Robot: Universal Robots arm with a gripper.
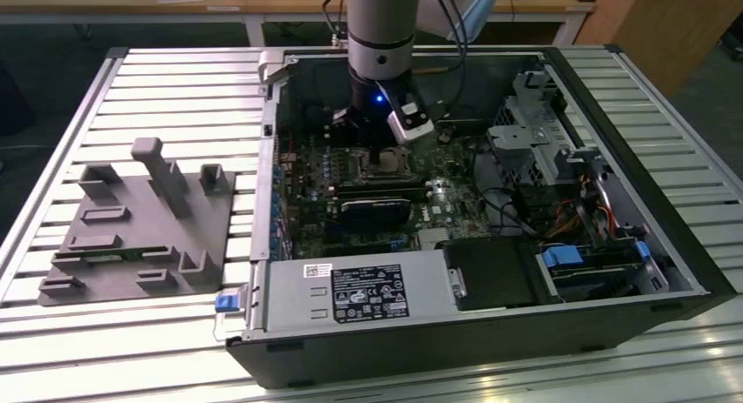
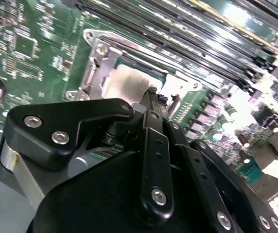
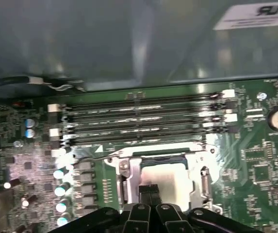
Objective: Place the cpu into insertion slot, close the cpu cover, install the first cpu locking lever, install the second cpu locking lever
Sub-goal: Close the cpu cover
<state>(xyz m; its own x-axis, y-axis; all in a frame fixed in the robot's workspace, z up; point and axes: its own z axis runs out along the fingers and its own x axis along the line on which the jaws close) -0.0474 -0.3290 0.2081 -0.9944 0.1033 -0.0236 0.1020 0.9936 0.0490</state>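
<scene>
Well, starting at the exterior view's left: grey fixture [image 1: 134,225] on the slatted table [image 1: 174,81], near its left edge, well apart from the work. Next along, open computer case [image 1: 685,272], with the arm [image 1: 381,29] reaching down over the motherboard [image 1: 304,233] toward the case's far edge. Silver-grey power-supply box [image 1: 369,292] along the case's near edge, clear of the arm.

In the first wrist view, across the board: row of small capacitors [image 3: 60,189], then the insertion slot [image 3: 123,167], just beside the long memory slots [image 3: 139,121]. The cpu [image 3: 170,177] lying flat inside that slot, pale top showing through the window of the cpu cover [image 3: 203,177], apparently folded down around it. Thin locking lever [image 3: 97,156] slanting along the slot's edge nearest the memory slots; cannot tell whether hooked or free.

Gripper [image 3: 151,190] with fingers together, nothing between them, tips right over the cpu's edge; touching or just clear, hard to say.

Likely trouble from here: closed tips bearing on the bare chip top instead of the frame or lever, tilting the cpu in its seat and bending the contacts beneath. Equally, slipping off the thin sprung lever, letting it snap back and lift the cover. Also worth watching: finger linkage brushing the memory slots just beside the socket.
</scene>
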